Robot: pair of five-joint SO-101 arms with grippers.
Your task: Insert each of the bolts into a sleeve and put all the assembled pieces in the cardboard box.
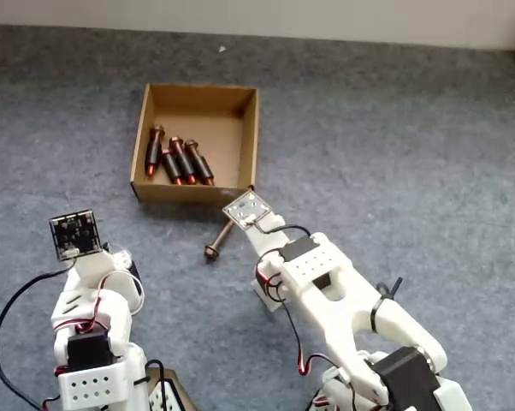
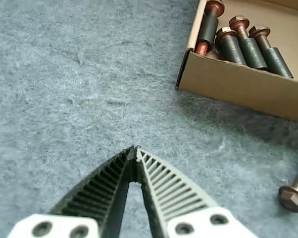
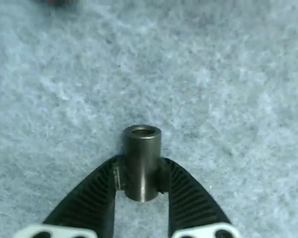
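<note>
box (image 1: 180, 193) rt half open, loose bolt (image 1: 221, 239) by its front wall

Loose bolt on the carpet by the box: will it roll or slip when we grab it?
The bolt looks like solid metal: probably rigid, heavy for its size. Head is wider than the shank, so a push would likely swing it in an arc; the fuzzy mat should damp rolling. Round shank may slip in a pinch.

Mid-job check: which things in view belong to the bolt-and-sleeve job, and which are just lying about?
Belongs to the job:
- cardboard box
- assembled pieces inside it
- loose bolt in front of the box
- sleeve, held in the right end effector

Just lying about:
- grey carpet
- brown object by the arm bases
</note>
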